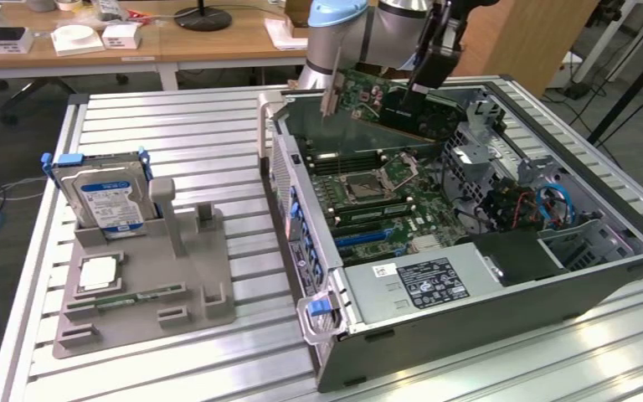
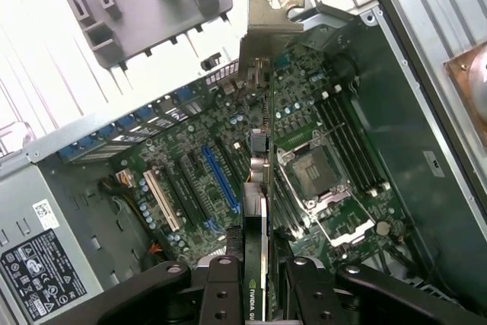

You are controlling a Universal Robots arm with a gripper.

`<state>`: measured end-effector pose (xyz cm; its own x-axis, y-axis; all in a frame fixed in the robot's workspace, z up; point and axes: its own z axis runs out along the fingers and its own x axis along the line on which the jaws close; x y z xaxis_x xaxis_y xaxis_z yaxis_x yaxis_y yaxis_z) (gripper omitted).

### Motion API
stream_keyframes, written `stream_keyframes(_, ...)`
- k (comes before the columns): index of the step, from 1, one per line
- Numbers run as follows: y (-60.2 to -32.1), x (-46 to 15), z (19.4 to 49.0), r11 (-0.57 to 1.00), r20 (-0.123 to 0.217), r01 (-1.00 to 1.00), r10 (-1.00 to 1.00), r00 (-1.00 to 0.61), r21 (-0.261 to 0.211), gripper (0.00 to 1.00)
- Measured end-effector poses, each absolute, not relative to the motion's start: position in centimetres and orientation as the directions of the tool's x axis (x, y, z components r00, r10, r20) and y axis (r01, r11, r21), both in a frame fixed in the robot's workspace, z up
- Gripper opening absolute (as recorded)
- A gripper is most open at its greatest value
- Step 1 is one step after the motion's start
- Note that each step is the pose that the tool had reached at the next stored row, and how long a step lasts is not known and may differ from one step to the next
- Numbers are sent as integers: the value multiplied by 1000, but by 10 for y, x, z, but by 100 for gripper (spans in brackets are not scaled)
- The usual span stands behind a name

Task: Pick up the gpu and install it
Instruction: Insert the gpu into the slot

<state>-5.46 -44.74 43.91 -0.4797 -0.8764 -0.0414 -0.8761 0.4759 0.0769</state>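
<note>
We carry the gpu over the open case

The gripper (image 1: 408, 102) is pinched on the gpu (image 1: 361, 92) at its black cooler (silver bracket at the far end). The card hangs tilted above the motherboard (image 1: 378, 197) inside the computer case (image 1: 501, 318).

**Metal, Plastic and Lacquered Board**

The gpu (image 1: 364, 94) is a green lacquered circuit board with a matt black cooler block (image 1: 417, 117). Its end bracket (image 2: 268, 27) is bare silvery metal with a dull sheen. The gripper (image 2: 262, 275) is smooth matt black. The computer case (image 1: 489, 314) is matt grey sheet metal, and the motherboard (image 1: 372, 188) is glossy green board. The table (image 1: 177, 126) is ribbed pale metal that catches the light. The holder (image 1: 187, 251) is matt grey plastic. The hard drive (image 1: 96, 172) is silvery metal with a glossy blue label (image 1: 104, 193).
</note>
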Motion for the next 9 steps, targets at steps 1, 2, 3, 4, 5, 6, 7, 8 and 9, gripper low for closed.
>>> stream_keyframes(1,-447,-55,439,471,-41,-879,-879,-475,77,26)
stream_keyframes(2,-447,-55,439,466,-41,-881,-882,-470,77,26)
stream_keyframes(3,-447,-55,439,462,-41,-884,-884,-465,77,26)
stream_keyframes(4,-447,-55,439,457,-41,-886,-887,-461,77,26)
stream_keyframes(5,-447,-55,439,452,-41,-889,-889,-456,77,26)
stream_keyframes(6,-447,-55,439,447,-41,-891,-892,-451,77,26)
stream_keyframes(7,-447,-55,439,442,-41,-893,-894,-446,77,26)
stream_keyframes(8,-447,-55,439,438,-41,-896,-896,-442,77,26)
stream_keyframes(9,-447,-55,439,433,-41,-898,-899,-436,77,26)
